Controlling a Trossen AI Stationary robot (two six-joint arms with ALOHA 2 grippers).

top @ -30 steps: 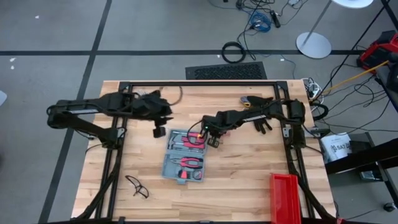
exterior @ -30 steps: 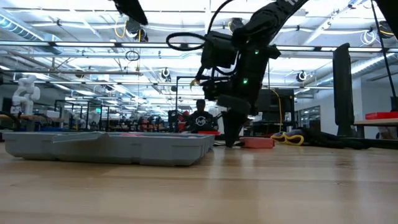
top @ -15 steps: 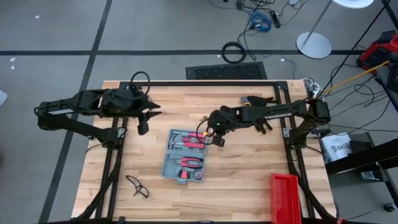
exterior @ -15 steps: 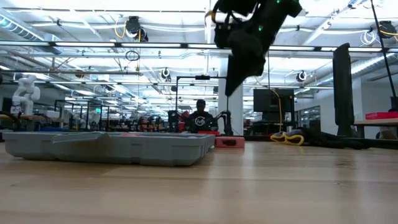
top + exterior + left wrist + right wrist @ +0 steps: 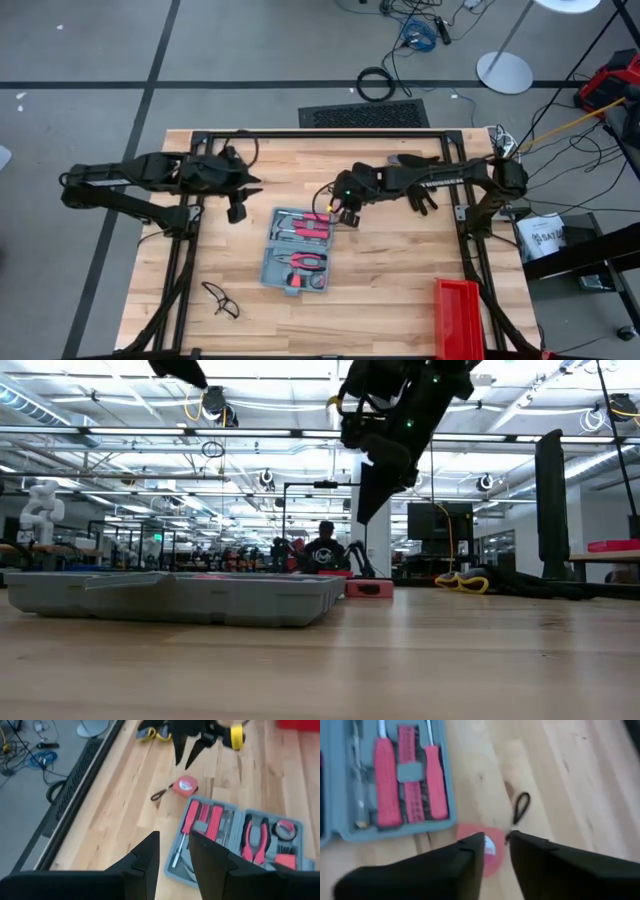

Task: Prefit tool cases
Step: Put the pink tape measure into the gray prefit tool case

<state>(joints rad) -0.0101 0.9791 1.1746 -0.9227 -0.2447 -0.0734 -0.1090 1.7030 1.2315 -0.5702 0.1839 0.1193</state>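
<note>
The blue-grey tool case (image 5: 298,252) lies open on its back in the middle of the table, red-handled tools seated in its grey tray (image 5: 240,840) (image 5: 395,785) (image 5: 180,598). A small red tape measure (image 5: 187,785) (image 5: 487,851) (image 5: 368,588) with a black strap rests on the wood just beyond the case's far right corner. My right gripper (image 5: 347,215) (image 5: 372,510) (image 5: 496,837) hangs open above the tape measure, clear of the table. My left gripper (image 5: 234,212) (image 5: 174,836) is open in the air, left of the case's far end.
Black safety glasses (image 5: 220,298) lie near the table's near left edge. A red bin (image 5: 460,315) stands at the near right corner. Dark gloves with yellow (image 5: 415,180) lie by the far right side. A person (image 5: 322,552) sits in the room behind.
My right gripper rose from table height beside the tape measure to well above it. The tape measure now lies a little nearer the case. My left gripper drew back toward the table's left edge, then settled slightly rightward.
</note>
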